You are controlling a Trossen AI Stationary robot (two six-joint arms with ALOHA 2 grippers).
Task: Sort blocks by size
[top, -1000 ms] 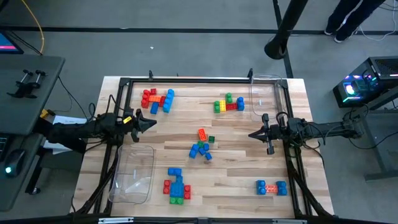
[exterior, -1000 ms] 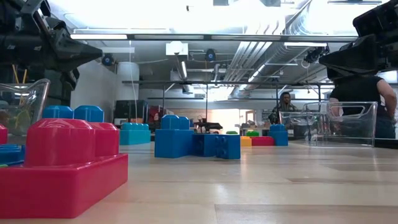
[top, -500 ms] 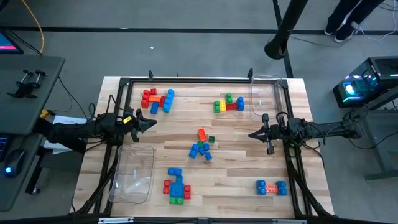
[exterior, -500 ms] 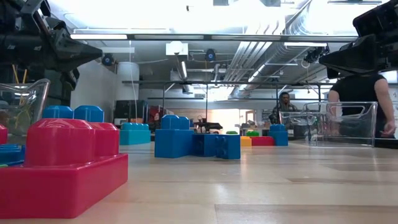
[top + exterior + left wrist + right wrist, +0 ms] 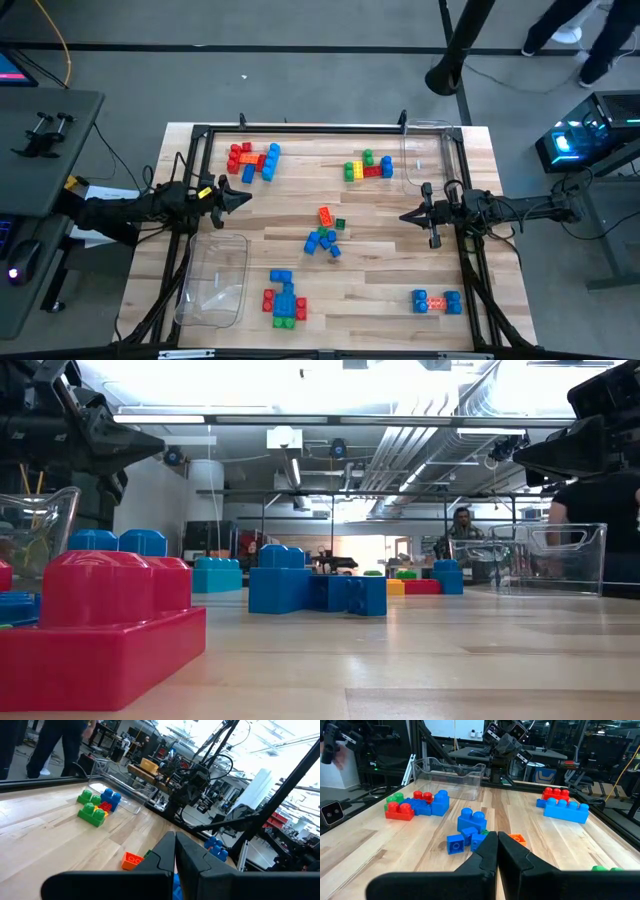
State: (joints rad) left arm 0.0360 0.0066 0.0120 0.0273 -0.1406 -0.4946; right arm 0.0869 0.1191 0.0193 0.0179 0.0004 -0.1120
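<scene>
Studded blocks lie in clusters on the wooden table: red, orange and blue at the far left [image 5: 253, 160], green, yellow, red and blue at the far right [image 5: 368, 168], blue, orange and green in the middle [image 5: 324, 233], blue, red and green at the near edge [image 5: 284, 298], and blue with red at the near right [image 5: 436, 300]. My left gripper [image 5: 247, 199] is shut and empty, held above the table's left side. My right gripper [image 5: 404, 216] is shut and empty above the right side. Both point toward the middle cluster.
A clear plastic tub [image 5: 212, 279] stands at the near left and another [image 5: 430, 150] at the far right. A black frame [image 5: 300, 129] runs round the table. A person stands beyond the table [image 5: 600, 520].
</scene>
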